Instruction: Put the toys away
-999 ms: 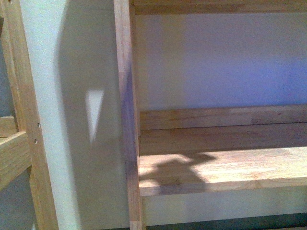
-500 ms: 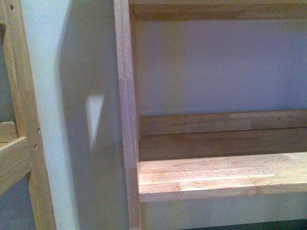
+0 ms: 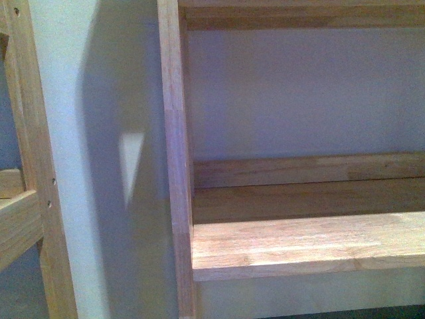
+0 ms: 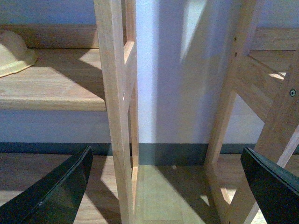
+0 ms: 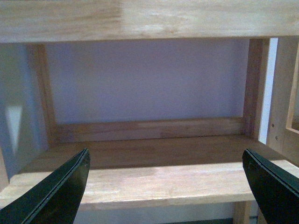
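A pale yellow, rounded toy [image 4: 11, 53] lies on a low wooden shelf board [image 4: 56, 86] in the left wrist view, cut off by the picture's edge. My left gripper [image 4: 166, 154] is open and empty. It faces a wooden upright [image 4: 114, 93] and the white wall, well apart from the toy. My right gripper [image 5: 166, 154] is also open and empty, in front of a bare shelf board [image 5: 154, 184]. Neither gripper shows in the front view, and no toy shows there or in the right wrist view.
The front view shows a wooden shelf unit with an upright post [image 3: 176, 166], a bare board [image 3: 305, 246] and a board above [image 3: 299, 13]. Another wooden frame [image 3: 33, 199] stands at the left. A cross-braced frame [image 4: 252, 93] and a dark skirting strip [image 4: 173, 154] show in the left wrist view.
A dark shadow that lay on the shelf board one second ago is gone. The shelf sits slightly lower in the front view than before.
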